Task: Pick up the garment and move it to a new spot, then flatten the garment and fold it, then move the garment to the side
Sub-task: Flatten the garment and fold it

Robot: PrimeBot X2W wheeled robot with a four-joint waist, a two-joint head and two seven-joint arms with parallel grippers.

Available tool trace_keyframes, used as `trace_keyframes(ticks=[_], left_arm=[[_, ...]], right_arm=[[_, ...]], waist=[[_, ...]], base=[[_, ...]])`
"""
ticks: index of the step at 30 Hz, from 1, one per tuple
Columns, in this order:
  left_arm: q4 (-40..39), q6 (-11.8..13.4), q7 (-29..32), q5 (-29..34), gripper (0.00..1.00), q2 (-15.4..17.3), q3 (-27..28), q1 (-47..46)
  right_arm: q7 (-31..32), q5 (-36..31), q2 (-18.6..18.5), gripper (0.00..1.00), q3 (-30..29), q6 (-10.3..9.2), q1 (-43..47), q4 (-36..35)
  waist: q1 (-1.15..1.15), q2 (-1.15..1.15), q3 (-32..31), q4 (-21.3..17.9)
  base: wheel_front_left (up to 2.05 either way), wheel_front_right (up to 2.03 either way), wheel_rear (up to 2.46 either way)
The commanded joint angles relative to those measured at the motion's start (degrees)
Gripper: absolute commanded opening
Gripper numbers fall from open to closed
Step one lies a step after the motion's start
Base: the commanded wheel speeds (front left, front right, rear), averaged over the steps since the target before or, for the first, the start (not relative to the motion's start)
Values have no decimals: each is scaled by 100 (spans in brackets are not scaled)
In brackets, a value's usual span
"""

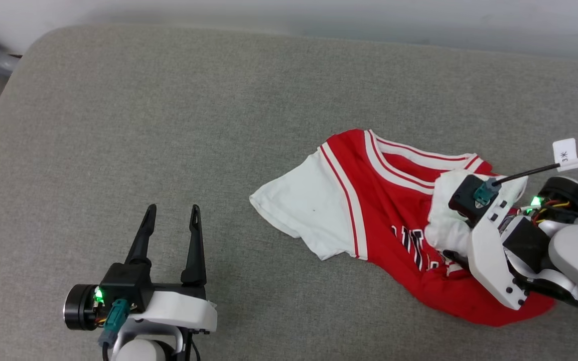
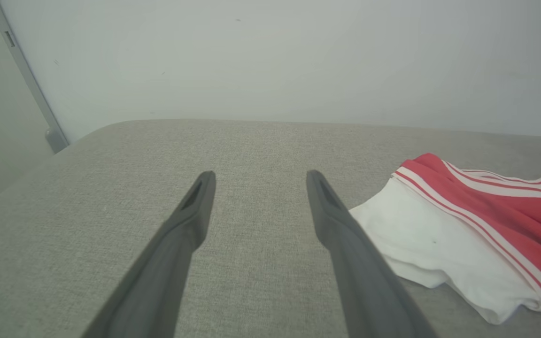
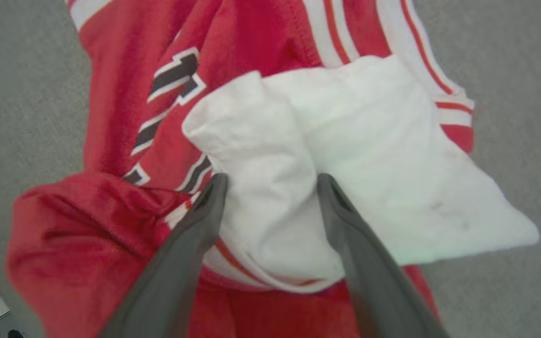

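The left tool [image 1: 173,213] hovers at the lower left of the head view over bare grey fabric, its two dark fingers pointing away from the robot, spread apart with nothing between them. Its own wrist view shows the same: the left tool [image 2: 261,183] gapes over the tabletop [image 2: 111,197], a surface covered in grey woven cloth with a rounded far corner. Behind it is a pale wall [image 2: 298,56], and a grey metal post [image 2: 26,75] runs up the left side.

To the right of that tool and well apart from it lies the garment [image 1: 384,200], a red jersey rumpled on the right half of the tabletop [image 1: 168,100]. One white sleeve [image 1: 304,210] is spread flat towards the left. Red-and-white striped trim runs along the shoulder and neckline, and black, white-edged lettering is partly creased on the front.

Further right, the right arm [image 1: 489,260] reaches down over the jersey. A black cable carrying a white tag [image 1: 565,153] runs off to the right edge. In the right wrist view the right tool [image 3: 271,188] stands with its fingers parted, straddling a bunched fold of the other white sleeve [image 3: 369,141]. The tips meet the cloth, but the fold is not pinched. Red body fabric is heaped to the left of the fingers.
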Motion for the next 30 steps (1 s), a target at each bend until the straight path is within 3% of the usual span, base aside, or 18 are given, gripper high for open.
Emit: trace_keyframes(ticks=[1, 9, 10, 11, 13, 22, 27, 30], left_arm=[[12, 40, -15, -26, 100, -9, -39, -111], [81, 107, -15, -88, 100, -9, -71, -123], [96, 109, -15, -90, 100, -9, -48, -85], [108, 111, -15, -103, 100, -10, -35, -54], [119, 115, -15, -109, 100, -10, -24, -22], [123, 84, -15, -58, 100, -9, 43, 171], [98, 54, -15, -6, 100, -9, 157, 339], [86, 43, -15, 4, 100, -10, 198, 399]], right_arm=[[-6, 32, 89, 100, 225, -8, -89, 225], [-371, 130, 408, 100, 984, -4, 20, 896], [-515, 92, 435, 40, 991, -4, -44, 892], [-667, 48, 448, 0, 989, -4, -116, 894], [-827, 8, 452, 0, 981, -5, -201, 899], [-2582, 43, 630, 0, 595, -7, -459, 951], [-3792, 246, 851, 0, -230, -7, 127, 1204], [-4167, 382, 950, 0, -598, -7, 442, 1349]], waist=[[-1, 0, 190, 151], [-1, 0, 179, 225], [-1, 0, 137, 201], [-1, 0, 93, 174], [-1, 0, 40, 144], [-1, 0, -339, -141], [-1, 0, -517, -308], [-1, 0, -555, -356]], base=[[0, 0, 0], [0, 0, 0], [0, 0, 0], [0, 0, 0], [0, 0, 0], [0, 0, 0], [0, 0, 0], [0, 0, 0]])
